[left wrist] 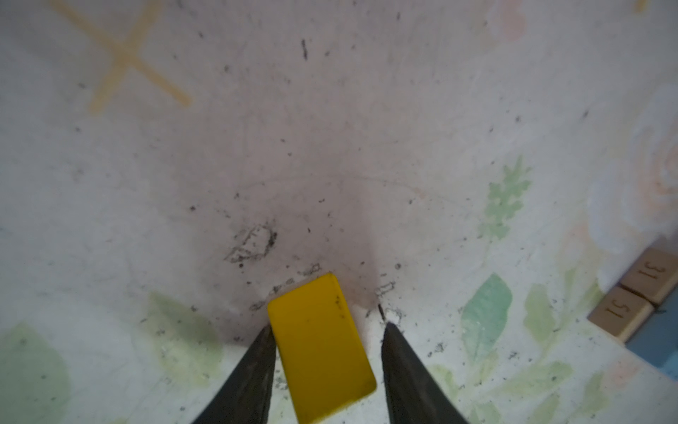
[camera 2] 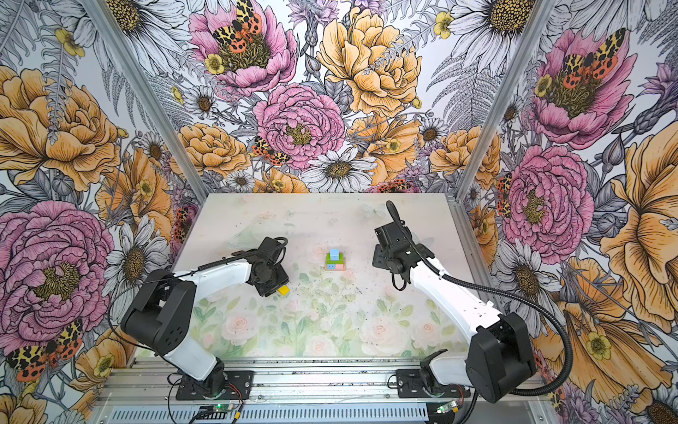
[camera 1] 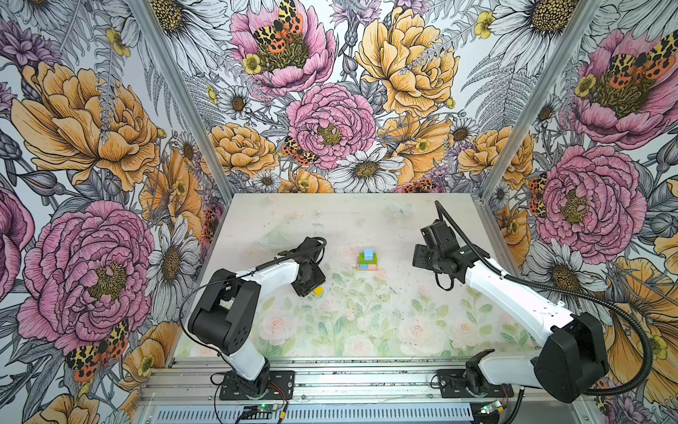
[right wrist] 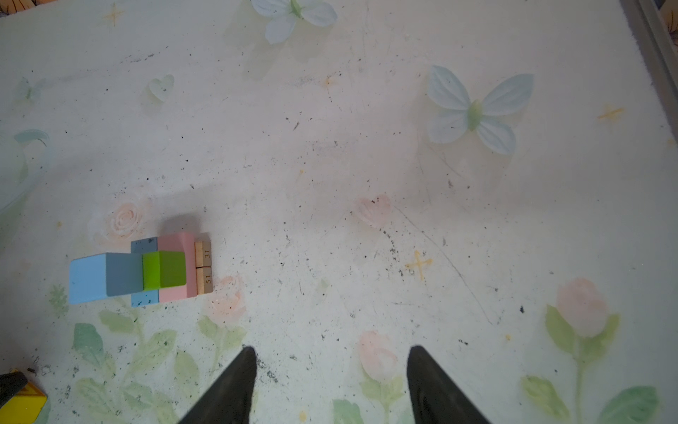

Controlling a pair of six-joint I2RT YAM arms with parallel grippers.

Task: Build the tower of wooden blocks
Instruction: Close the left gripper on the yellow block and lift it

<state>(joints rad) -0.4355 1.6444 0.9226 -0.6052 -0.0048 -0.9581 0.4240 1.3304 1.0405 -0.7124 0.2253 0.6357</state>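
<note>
The left gripper [left wrist: 328,326] straddles the yellow roof-shaped piece [left wrist: 319,348], which lies on the table [left wrist: 330,147]; one finger touches its side and a sliver of gap shows at the other, so the jaws are spread and not yet clamped, seemingly lined up across its shorter width for a firm pinch. The tower [camera 1: 367,260], a small multicoloured stack topped by a light blue cube [camera 1: 368,253], stands well apart from that gripper, ahead and to one side, lacking only its yellow cap. The right gripper [right wrist: 332,350] hangs released and empty, the tower off to its side, probably parked clear to leave the stack room
</note>
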